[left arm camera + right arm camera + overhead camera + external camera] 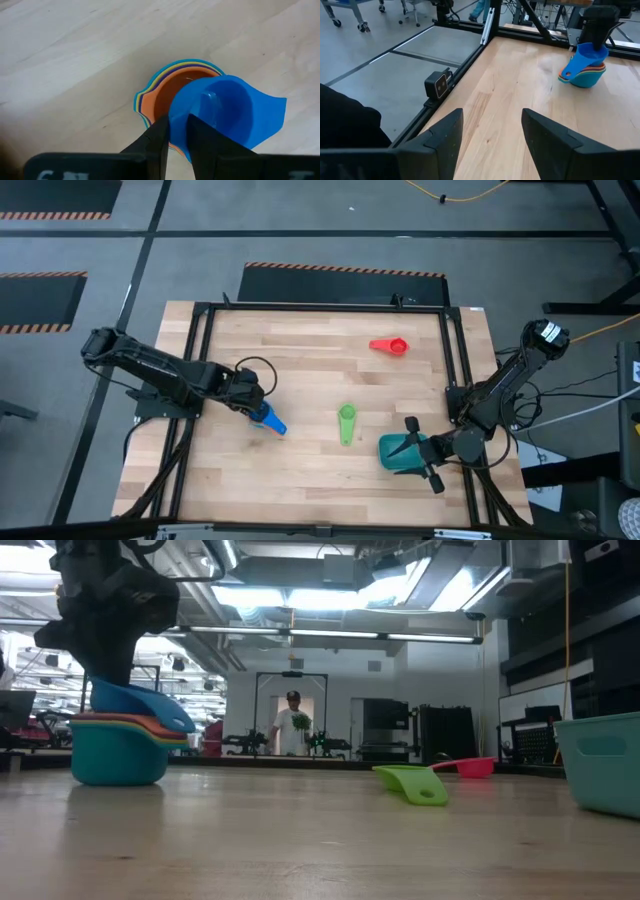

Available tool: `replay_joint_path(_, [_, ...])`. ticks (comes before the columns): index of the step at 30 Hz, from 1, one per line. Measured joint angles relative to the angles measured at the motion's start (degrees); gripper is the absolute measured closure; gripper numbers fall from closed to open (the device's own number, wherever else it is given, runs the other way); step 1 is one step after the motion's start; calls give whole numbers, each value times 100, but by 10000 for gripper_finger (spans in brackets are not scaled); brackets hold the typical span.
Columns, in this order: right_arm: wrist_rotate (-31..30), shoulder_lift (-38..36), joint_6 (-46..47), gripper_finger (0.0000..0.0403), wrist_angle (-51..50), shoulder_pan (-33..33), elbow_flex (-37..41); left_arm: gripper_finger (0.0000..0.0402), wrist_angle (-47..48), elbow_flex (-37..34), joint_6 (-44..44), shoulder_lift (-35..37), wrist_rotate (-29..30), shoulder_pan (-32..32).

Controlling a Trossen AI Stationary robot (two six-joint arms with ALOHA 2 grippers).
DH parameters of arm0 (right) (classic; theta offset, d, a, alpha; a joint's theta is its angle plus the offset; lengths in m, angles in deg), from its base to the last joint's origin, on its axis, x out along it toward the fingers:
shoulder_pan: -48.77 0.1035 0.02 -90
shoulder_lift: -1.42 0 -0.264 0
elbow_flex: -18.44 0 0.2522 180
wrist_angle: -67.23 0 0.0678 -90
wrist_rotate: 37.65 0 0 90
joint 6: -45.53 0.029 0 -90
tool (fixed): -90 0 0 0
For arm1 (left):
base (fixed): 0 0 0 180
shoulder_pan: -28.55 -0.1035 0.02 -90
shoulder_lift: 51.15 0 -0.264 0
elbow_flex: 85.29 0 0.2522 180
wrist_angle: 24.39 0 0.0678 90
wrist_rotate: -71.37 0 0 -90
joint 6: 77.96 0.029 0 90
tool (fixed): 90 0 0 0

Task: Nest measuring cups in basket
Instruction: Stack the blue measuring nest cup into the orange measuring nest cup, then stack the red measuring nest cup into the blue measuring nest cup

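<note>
A stack of nested measuring cups (118, 752) stands on the table's left half, a light blue cup outermost and an orange cup (165, 97) innermost. My left gripper (256, 406) (179, 137) is shut on the dark blue cup (271, 421) (135, 700), which is tilted in the top of the stack. A green cup (346, 423) (412, 784) and a red cup (390, 345) (466, 768) lie apart on the wood. My right gripper (420, 452) (492, 145) is open at the teal basket (397, 452) (604, 774) near the right edge. Whether it touches the basket is hidden. My left gripper pinches the dark blue cup's wall at the rim (176, 122), on the side away from its handle (272, 110). One finger (202, 142) appears to be inside the cup and one outside. It comes from above, slanting. The cup is tilted, its bottom in the orange cup.
Bare wood lies between the stack and the green cup and along the near edge. A black frame (200, 315) rims the table. In the low view a person (293, 726) stands far off in the room behind.
</note>
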Motion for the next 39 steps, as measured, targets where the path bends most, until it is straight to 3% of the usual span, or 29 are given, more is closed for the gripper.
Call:
replay_joint_path(8, [-1, 0, -4, 195, 1, -2, 0, 339, 15, 0, 11, 0, 2, 0])
replay_joint_path(18, [-1, 0, -6, 195, 1, -1, 0, 277, 61, 0, 72, 0, 46, 0])
replay_joint_path(28, [-1, 0, -6, 195, 1, 0, 0, 277, 43, 0, 168, 0, 769, 0])
replay_joint_path(33, [-7, 0, -28, 195, 1, -2, 0, 278, -180, -2, 349, 0, 782, 6])
replay_joint_path(39, [-934, -2, 40, 195, 189, -2, 0, 278, -1295, -2, 955, 0, 828, 122])
